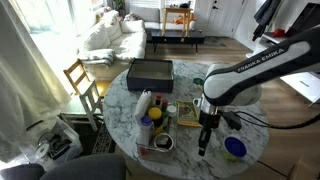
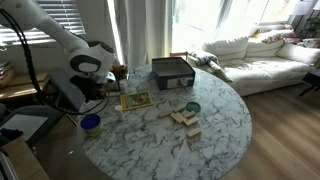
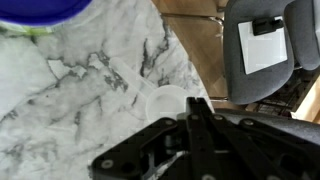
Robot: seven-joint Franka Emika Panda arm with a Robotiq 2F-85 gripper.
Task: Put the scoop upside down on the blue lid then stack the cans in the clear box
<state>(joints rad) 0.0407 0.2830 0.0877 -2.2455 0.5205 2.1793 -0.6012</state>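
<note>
While the claw [image 1: 205,146] hangs closed, the scoop [image 1: 235,148] is held in it.

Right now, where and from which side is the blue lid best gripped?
Probably its rim wall, from straight above, with one finger inside and one outside. The lid seems to sit mouth up, round and low, so its outer sides offer little to pinch. The shut gripper must open first.

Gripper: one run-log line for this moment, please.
gripper shut | clear scoop held | over marble table | blue round item beside it
</note>
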